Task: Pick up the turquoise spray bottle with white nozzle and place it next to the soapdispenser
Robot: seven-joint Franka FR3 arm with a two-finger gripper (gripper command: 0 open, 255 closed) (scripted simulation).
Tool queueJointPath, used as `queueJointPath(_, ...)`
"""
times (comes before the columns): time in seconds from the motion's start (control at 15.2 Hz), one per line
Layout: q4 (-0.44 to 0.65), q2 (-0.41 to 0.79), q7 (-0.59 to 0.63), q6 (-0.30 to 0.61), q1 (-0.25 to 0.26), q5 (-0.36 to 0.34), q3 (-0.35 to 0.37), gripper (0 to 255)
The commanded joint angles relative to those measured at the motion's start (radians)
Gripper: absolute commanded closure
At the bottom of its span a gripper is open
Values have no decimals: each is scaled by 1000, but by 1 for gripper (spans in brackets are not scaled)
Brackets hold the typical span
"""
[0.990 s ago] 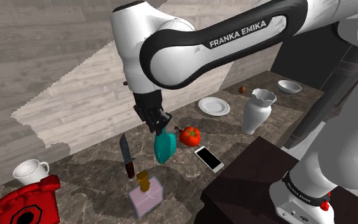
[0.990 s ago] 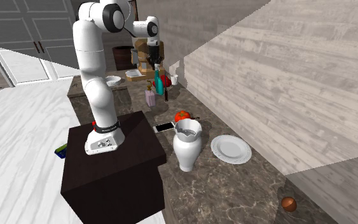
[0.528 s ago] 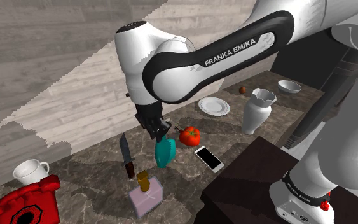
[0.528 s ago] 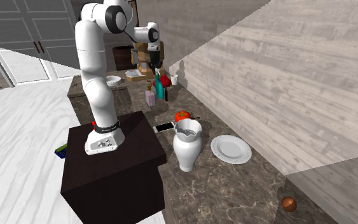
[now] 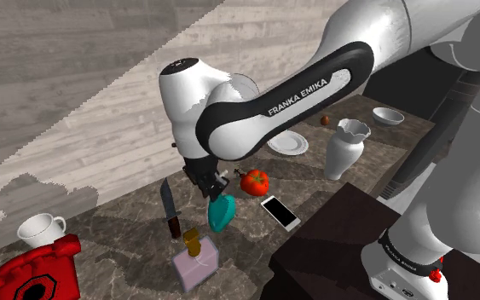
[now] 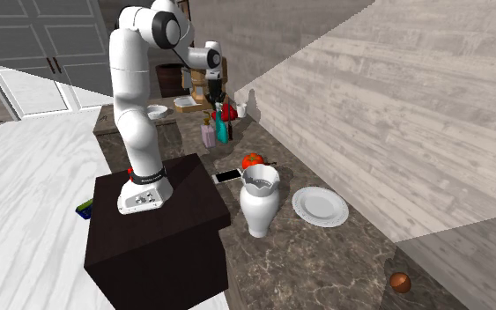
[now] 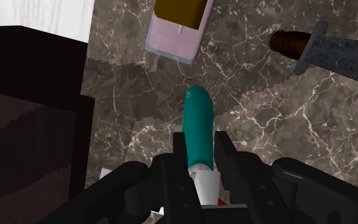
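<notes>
The turquoise spray bottle [image 5: 221,212] hangs from my gripper [image 5: 213,186], which is shut on its white nozzle end; its base sits low over the dark marble counter [image 5: 118,234]. In the wrist view the bottle [image 7: 196,129] is clasped between my black fingers [image 7: 177,156], its body pointing toward the soap dispenser [image 7: 179,25]. That dispenser [image 5: 195,259] is a pale pink block with a brown-gold top, just below and left of the bottle in the shoulder view. From the second exterior view the bottle [image 6: 222,131] is right beside the dispenser [image 6: 207,134].
A knife [image 5: 169,207] with a brown handle lies left of the bottle. A tomato [image 5: 254,181], a phone [image 5: 279,211], a plate [image 5: 286,142], a white vase [image 5: 346,147] and a bowl [image 5: 388,116] lie to the right. A mug [image 5: 38,229] and red telephone [image 5: 26,273] sit far left.
The gripper has lowered with the bottle almost straight down, bringing the bottle's base down near the counter. Its grip on the nozzle end is unchanged.
</notes>
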Motion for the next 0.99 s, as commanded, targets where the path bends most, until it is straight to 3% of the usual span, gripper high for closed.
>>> queueJointPath(0.0, -14, 11, 6, 23, 2, -8, -2, 255)
queueJointPath(0.66, -57, 92, 48, 134, 18, -67, -21, 255)
queueJointPath(0.92, -57, 92, 47, 134, 18, -67, -21, 255)
